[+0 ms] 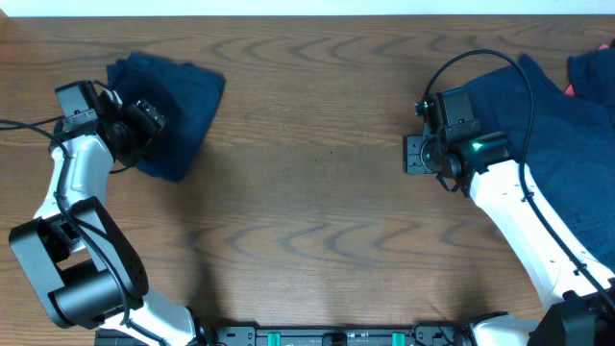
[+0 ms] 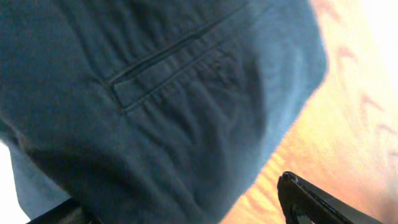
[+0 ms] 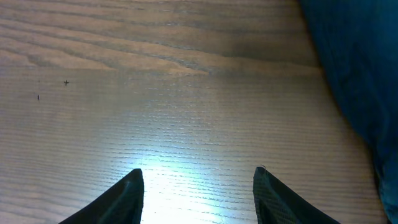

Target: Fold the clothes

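A folded dark navy garment (image 1: 183, 101) lies at the far left of the table. My left gripper (image 1: 147, 119) hovers over its left part. In the left wrist view the garment (image 2: 155, 93) fills most of the frame and shows a pocket seam. The left gripper's (image 2: 177, 193) fingers stand wide apart, with the cloth's edge under them. A larger pile of navy clothes (image 1: 567, 135) lies at the right edge. My right gripper (image 1: 415, 154) is open and empty over bare wood, left of that pile. The right wrist view shows its fingers (image 3: 199, 174) apart and the pile's edge (image 3: 354, 68) at the right.
The wooden table (image 1: 317, 192) is bare between the two garments. A small pink thing (image 1: 569, 89) peeks out of the right pile. Black cables run along the right arm. The table's far edge runs along the top of the overhead view.
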`<state>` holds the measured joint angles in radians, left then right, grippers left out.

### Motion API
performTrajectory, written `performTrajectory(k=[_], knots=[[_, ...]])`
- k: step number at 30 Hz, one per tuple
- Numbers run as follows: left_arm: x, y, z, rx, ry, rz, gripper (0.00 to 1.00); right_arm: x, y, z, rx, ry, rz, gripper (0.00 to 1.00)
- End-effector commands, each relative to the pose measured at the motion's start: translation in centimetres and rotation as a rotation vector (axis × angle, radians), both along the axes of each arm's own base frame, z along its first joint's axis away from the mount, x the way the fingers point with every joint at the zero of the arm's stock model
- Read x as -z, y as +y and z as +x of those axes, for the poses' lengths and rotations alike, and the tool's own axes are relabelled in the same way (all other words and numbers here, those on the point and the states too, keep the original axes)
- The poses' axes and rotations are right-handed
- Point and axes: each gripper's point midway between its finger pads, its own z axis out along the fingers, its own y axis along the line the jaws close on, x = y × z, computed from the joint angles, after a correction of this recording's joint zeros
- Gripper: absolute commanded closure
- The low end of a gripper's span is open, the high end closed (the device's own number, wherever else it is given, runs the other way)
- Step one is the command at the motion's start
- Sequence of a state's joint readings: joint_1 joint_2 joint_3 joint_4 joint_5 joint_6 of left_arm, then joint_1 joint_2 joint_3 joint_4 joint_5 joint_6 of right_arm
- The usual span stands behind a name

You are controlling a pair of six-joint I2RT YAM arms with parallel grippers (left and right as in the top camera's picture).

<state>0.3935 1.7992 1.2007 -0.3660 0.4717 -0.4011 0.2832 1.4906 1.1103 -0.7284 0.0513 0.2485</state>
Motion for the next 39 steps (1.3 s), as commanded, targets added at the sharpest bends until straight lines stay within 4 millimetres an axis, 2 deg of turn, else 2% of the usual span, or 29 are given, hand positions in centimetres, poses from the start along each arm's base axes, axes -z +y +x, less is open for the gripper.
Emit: performTrajectory(k=[1, 7, 8, 9, 10, 12, 15, 20, 23, 28, 31, 34, 36, 39], knots=[[-1.1, -1.1, 0.3, 0.02, -0.041, -0.064, 0.18, -0.8, -0.5, 0.5, 0.016, -0.023, 0.008, 0.44], [-0.5, -1.5, -0.6, 0.016, 0.01, -0.088, 0.18, -0.8, -0.6, 0.4, 0.018, -0.017, 0.006, 0.44], [-0.3, -1.7, -1.0, 0.016, 0.029, -0.097, 0.16, -0.7, -0.7, 0.3, 0.018, -0.016, 0.006, 0.44], [0.0, -2.1, -1.7, 0.016, 0.06, -0.114, 0.02, -0.7, -0.7, 0.3, 0.018, -0.014, 0.005, 0.44], [0.2, -2.3, -2.4, 0.014, 0.092, -0.126, 0.02, -0.7, -0.7, 0.3, 0.018, -0.013, 0.005, 0.44], [0.9, -2.4, -4.0, 0.002, 0.167, -0.123, 0.02, -0.7, -0.7, 0.2, 0.018, -0.011, 0.005, 0.35], [1.4, -1.4, -6.4, -0.038, 0.272, -0.046, 0.02, -0.7, -0.9, 0.2, 0.043, -0.008, 0.015, 0.23], [-0.9, -1.5, -6.8, 0.025, 0.218, 0.015, 0.02, -0.7, -1.7, 0.4, 0.074, -0.007, 0.022, 0.15], [-3.5, -3.2, -7.1, 0.101, 0.152, 0.011, 0.02, -0.7, -2.1, 0.6, 0.087, -0.008, 0.028, 0.01], [-6.6, -6.5, -7.8, 0.256, 0.081, 0.114, 0.02, -1.2, -2.0, 1.5, 0.087, -0.05, 0.039, 0.01], [-7.1, -7.5, -7.7, 0.288, 0.081, 0.224, 0.02, -1.9, -2.1, 2.8, 0.098, -0.106, 0.053, 0.01], [-7.0, -9.8, -7.7, 0.406, 0.079, 0.32, 0.02, -3.0, -3.1, 4.5, 0.13, -0.181, 0.074, 0.01], [-6.6, -11.2, -8.2, 0.48, 0.1, 0.37, 0.02, -3.8, -4.2, 5.5, 0.155, -0.224, 0.095, 0.01], [-6.0, -12.1, -9.8, 0.546, 0.17, 0.429, 0.02, -4.7, -5.5, 5.9, 0.13, -0.233, 0.107, 0.01]])
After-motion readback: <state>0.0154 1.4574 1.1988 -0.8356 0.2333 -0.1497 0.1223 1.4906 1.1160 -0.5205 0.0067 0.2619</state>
